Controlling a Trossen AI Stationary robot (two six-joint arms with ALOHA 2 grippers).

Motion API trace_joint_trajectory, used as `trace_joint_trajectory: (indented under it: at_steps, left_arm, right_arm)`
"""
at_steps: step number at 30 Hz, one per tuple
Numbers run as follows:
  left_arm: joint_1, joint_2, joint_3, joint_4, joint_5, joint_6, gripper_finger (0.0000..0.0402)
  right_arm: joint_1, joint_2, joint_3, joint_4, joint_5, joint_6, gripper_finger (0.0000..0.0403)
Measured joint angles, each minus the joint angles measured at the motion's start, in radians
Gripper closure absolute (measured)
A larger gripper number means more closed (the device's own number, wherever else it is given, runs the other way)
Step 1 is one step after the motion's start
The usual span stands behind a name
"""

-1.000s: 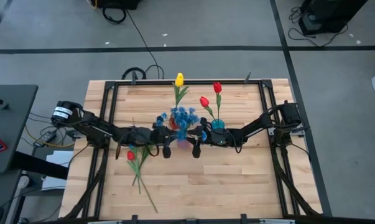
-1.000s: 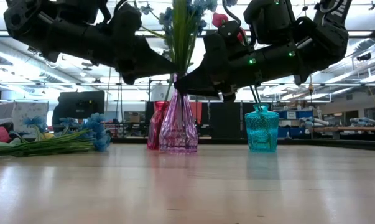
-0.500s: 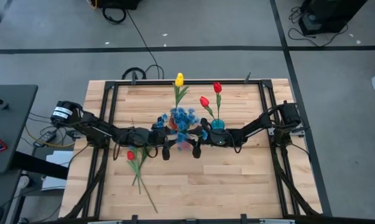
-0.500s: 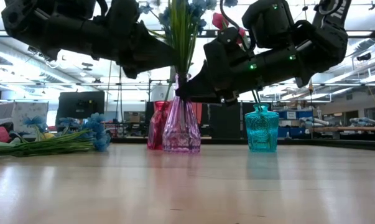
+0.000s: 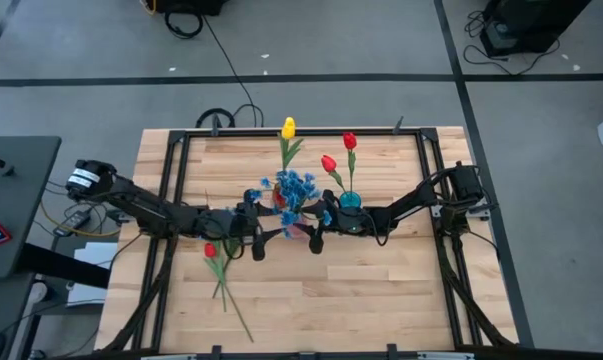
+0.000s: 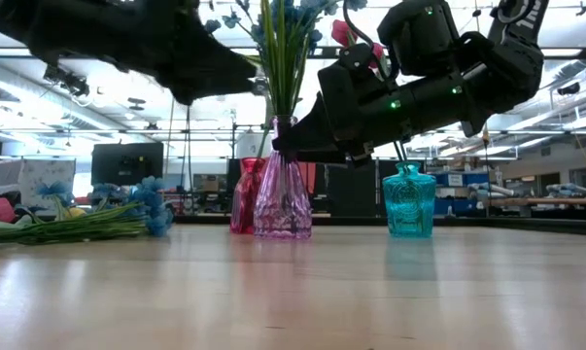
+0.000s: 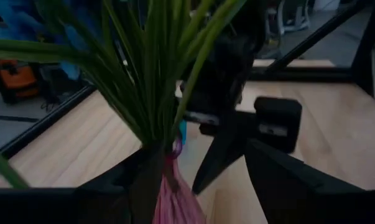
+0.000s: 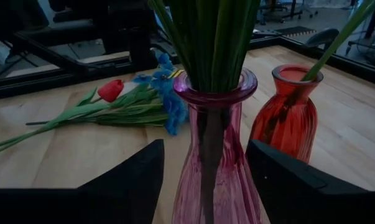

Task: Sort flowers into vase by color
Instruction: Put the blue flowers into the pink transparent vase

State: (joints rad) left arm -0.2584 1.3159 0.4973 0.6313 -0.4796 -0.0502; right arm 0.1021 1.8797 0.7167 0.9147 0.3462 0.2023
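1. A wooden desk stands on a grey floor, with an office room behind it.
2. The right hand has its fingers spread on either side of the pink vase, apart from the glass.
3. The left hand is also spread, just beside the same vase.
4. Blue flowers stand in the pink vase; a yellow tulip stands in the red vase, and red tulips in the teal vase.
5. More loose flowers lie on the desk near the left arm.
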Motion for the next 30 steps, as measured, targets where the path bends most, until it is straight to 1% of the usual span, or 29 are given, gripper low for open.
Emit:
trace_joint_trajectory:
  at_steps: [4,8,10,13,15,17,21,23,26,30]
  left_arm:
    - [-0.04,-0.062,0.0,-0.154,-0.032,-0.047,0.0172]
    - [-0.072,-0.144,0.0,-0.329,-0.019,-0.21,0.0172]
    - [-0.088,-0.18,0.01,-0.409,-0.003,-0.311,0.0172]
    - [-0.124,-0.213,0.054,-0.59,0.016,-0.421,0.0175]
    - [-0.139,-0.212,0.11,-0.708,0.017,-0.467,0.018]
    - [-0.147,-0.21,0.164,-0.853,0.021,-0.542,0.0187]
    - [-0.156,-0.165,0.269,-1.083,0.125,-0.743,0.0197]
    - [-0.168,-0.131,0.303,-1.164,0.179,-0.86,0.02]
    - [-0.19,-0.073,0.322,-1.291,0.258,-1.012,0.0204]
    - [-0.215,-0.018,0.321,-1.37,0.324,-1.192,0.0211]
  right_arm:
    - [0.009,0.0,0.0,0.001,0.0,0.0,0.0142]
    - [0.036,-0.035,0.001,-0.047,0.011,-0.018,0.0124]
    - [0.054,-0.079,0.001,-0.129,0.056,-0.02,0.012]
    - [0.076,-0.15,0.001,-0.237,0.129,-0.025,0.012]
    - [0.081,-0.188,0.001,-0.285,0.148,-0.03,0.0121]
    - [0.083,-0.222,0.001,-0.331,0.135,-0.022,0.0122]
    - [0.115,-0.286,0.001,-0.422,0.1,0.026,0.0123]
    - [0.147,-0.308,0.001,-0.477,0.102,0.049,0.0123]
    - [0.202,-0.335,0.001,-0.554,0.101,0.078,0.0123]
    - [0.276,-0.373,0.001,-0.666,0.086,0.1,0.0123]
